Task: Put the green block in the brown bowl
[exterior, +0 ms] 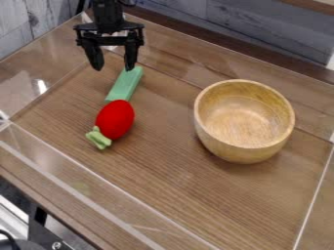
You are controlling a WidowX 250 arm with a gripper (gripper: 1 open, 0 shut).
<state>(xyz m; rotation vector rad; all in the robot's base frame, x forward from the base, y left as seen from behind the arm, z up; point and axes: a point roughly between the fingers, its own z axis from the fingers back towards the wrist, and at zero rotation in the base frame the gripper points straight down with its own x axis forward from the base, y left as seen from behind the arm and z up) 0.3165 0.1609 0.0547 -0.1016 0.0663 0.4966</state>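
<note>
Lying flat — pale green block (125,84), matte bar — fingers (94,57) spread, released.

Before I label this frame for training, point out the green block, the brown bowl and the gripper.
green block (124,85), camera view, middle of its top face.
brown bowl (209,132), camera view, its front-left outer wall.
gripper (112,56), camera view, midway between its open fingertips.

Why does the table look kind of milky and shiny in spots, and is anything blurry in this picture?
In the camera view, clear plastic walls around the table catch the light, leaving pale glare streaks on the left side. The brown bowl and green block are fairly sharp with soft shadows; the open hand is dark and a little smeared; the whole image is low-resolution.
</note>
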